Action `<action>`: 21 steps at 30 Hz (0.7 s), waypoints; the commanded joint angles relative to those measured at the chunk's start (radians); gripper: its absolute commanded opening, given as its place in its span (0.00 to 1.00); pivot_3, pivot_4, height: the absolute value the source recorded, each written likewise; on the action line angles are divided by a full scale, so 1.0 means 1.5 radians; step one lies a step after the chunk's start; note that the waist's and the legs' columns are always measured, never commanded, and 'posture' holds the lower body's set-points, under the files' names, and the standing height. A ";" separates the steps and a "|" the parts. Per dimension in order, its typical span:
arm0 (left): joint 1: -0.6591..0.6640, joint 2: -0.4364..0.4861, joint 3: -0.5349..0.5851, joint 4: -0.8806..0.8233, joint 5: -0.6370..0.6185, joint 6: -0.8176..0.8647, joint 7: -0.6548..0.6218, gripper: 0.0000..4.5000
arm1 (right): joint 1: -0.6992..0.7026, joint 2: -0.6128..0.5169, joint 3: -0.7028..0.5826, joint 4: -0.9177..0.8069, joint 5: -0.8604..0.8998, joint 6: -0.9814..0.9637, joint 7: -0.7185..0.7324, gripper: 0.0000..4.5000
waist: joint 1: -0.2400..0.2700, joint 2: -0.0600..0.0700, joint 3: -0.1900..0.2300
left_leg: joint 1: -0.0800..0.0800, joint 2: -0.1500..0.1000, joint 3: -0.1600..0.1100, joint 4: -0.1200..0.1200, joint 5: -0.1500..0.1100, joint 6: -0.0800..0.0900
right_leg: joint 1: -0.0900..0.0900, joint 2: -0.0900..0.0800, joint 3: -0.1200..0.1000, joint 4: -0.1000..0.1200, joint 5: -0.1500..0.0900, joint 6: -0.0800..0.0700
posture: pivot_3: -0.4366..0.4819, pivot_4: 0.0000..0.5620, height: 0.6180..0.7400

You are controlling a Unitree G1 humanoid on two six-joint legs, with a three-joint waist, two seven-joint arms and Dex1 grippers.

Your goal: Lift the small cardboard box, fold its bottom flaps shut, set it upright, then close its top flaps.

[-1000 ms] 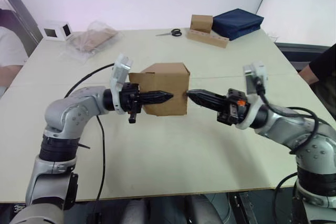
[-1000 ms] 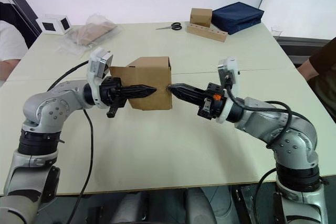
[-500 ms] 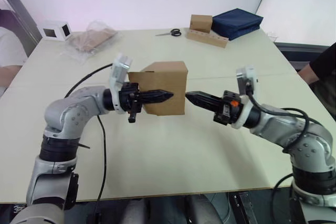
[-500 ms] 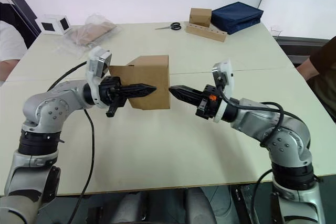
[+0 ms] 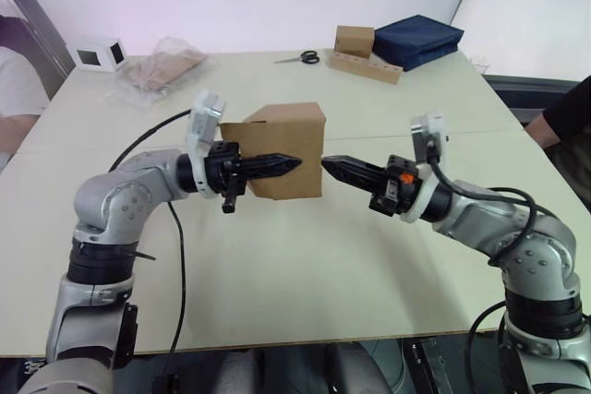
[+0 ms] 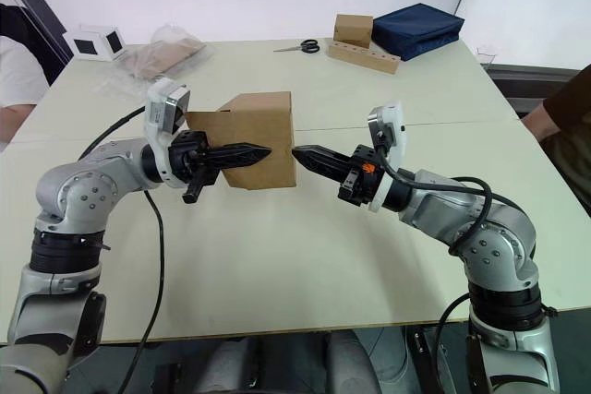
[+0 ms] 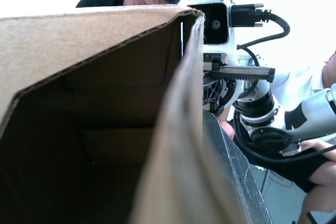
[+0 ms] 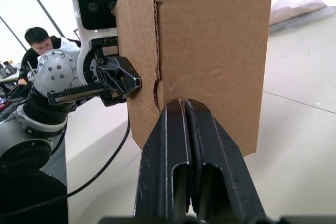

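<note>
Box (image 5: 288,149) airborne, hollow inside, left tool (image 5: 294,163) clamping wall

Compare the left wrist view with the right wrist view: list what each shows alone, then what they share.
Left wrist view alone: the small cardboard box's hollow inside past an open flap. Right wrist view alone: the box's closed outer wall, the tabletop, and the right gripper, jaws shut, tips at that wall. Shared: the box, and the opposite arm's wrist camera behind it.

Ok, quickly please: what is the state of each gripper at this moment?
Left gripper: shut on a wall of the small cardboard box, holding it above the table.
Right gripper: shut, holding nothing, its tip at the box's side.
</note>
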 commanded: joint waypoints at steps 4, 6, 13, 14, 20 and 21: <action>-0.044 0.048 -0.037 0.028 0.066 -0.052 -0.068 0.00 | 0.042 -0.058 -0.049 -0.045 0.012 0.001 0.026 0.01 | 0.003 0.000 0.000 | 0.000 0.000 0.000 0.000 0.000 0.000 | 0.000 0.000 0.000 0.000 0.000 0.000 | 0.48 0.27 1.00; -0.070 0.073 -0.081 0.059 0.127 -0.099 -0.109 0.00 | 0.062 -0.081 -0.055 -0.050 -0.002 0.000 0.039 0.01 | 0.002 0.000 0.000 | 0.000 0.000 0.000 0.000 0.000 0.000 | 0.000 0.000 0.000 0.000 0.000 0.000 | 0.48 0.27 1.00; -0.209 0.094 -0.235 0.234 0.350 -0.323 -0.252 0.00 | 0.088 -0.143 -0.036 -0.062 -0.081 -0.021 0.087 0.01 | 0.003 0.000 0.000 | 0.000 0.000 0.001 0.000 0.000 0.000 | 0.000 0.000 0.000 0.000 0.000 0.000 | 0.48 0.27 1.00; -0.230 0.092 -0.254 0.263 0.378 -0.357 -0.273 0.00 | 0.088 -0.145 -0.034 -0.063 -0.088 -0.023 0.092 0.01 | 0.003 0.000 0.000 | 0.000 0.000 0.001 0.000 0.000 0.000 | 0.000 0.000 0.000 0.000 0.000 0.000 | 0.48 0.27 1.00; -0.394 0.067 -0.411 0.448 0.565 -0.540 -0.337 0.00 | 0.089 -0.135 -0.024 -0.065 -0.107 -0.029 0.100 0.01 | 0.002 -0.001 0.001 | 0.000 0.000 0.000 0.000 0.000 0.000 | 0.000 0.001 0.000 -0.001 0.000 0.000 | 0.48 0.27 1.00; -0.418 0.056 -0.427 0.472 0.578 -0.554 -0.337 0.00 | 0.090 -0.135 -0.022 -0.065 -0.111 -0.030 0.102 0.01 | 0.002 -0.001 0.001 | 0.000 0.000 0.001 0.000 0.000 0.000 | 0.000 0.000 0.000 0.000 0.000 0.000 | 0.48 0.27 1.00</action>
